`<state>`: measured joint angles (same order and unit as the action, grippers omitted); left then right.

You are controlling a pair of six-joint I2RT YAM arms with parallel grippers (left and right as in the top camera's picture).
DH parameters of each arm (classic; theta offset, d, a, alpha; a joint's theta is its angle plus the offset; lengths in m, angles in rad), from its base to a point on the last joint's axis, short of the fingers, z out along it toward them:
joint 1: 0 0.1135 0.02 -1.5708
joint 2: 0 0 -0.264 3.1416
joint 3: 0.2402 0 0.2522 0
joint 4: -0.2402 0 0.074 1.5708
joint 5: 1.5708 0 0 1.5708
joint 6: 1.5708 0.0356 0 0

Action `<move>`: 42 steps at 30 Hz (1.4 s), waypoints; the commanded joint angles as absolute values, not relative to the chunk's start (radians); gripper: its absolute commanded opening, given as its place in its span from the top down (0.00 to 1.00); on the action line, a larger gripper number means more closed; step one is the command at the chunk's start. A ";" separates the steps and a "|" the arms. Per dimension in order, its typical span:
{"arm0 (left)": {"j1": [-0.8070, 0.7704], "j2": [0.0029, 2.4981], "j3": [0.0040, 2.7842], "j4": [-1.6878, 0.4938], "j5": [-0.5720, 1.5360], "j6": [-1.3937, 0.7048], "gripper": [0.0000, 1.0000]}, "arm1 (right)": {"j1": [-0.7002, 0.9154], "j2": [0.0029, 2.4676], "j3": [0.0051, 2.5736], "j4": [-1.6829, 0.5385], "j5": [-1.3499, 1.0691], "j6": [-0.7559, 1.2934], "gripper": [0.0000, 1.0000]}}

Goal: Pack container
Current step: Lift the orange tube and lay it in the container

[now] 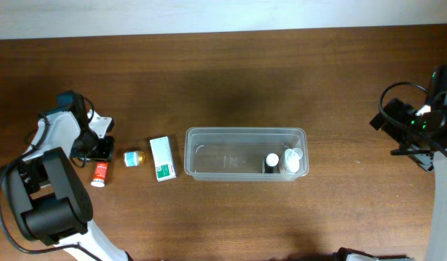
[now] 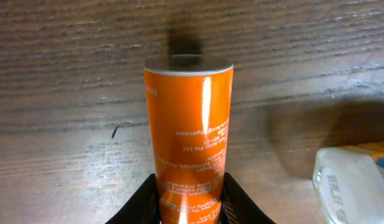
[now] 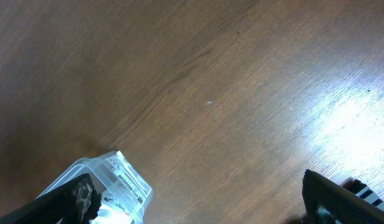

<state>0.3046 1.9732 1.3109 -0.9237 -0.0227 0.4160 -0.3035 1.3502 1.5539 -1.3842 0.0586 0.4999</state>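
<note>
Only the overhead gives us the layout. The container (image 1: 245, 131) sits mid-counter (image 1: 230, 65), open side up, long axis left-right. At its right end stand a dark bottle with a white cap (image 1: 271, 161) and, just beside it, a white bottle (image 1: 292, 158).

Left of the container, in a row: a white-and-green carton (image 1: 163, 158) just beside its short wall, then a small jar (image 1: 133, 156), then an orange tube (image 1: 100, 174). The carton and jar lie between the tube and the container.

Left wrist view adds the grip detail. The left end effector (image 2: 190, 186) is clenched on the orange tube, a finger pressed on either side of its near end, with the jar close on one side.

Right wrist view: the right end effector (image 3: 198, 186) is released, fingers wide apart over bare counter. The clear plastic corner at lower left is probably the container, but it's too cropped for us to confirm. In the overhead the right arm (image 1: 422, 119) sits well apart, at the far right edge.
</note>
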 commanded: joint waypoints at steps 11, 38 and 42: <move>0.177 1.978 1.902 -1.293 0.067 0.388 0.95 | -0.309 1.348 1.562 -1.384 0.060 0.502 0.02; -0.592 2.026 2.043 -1.283 0.178 0.831 1.00 | -0.309 1.348 1.562 -1.384 0.060 0.502 0.01; -0.633 2.080 2.042 -1.286 0.189 0.863 0.99 | -0.309 1.348 1.562 -1.384 0.060 0.502 0.02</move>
<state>-0.6098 2.0262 2.0281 -1.2819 0.1467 0.7963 -0.3035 1.3502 1.5539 -1.3842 0.0586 0.5011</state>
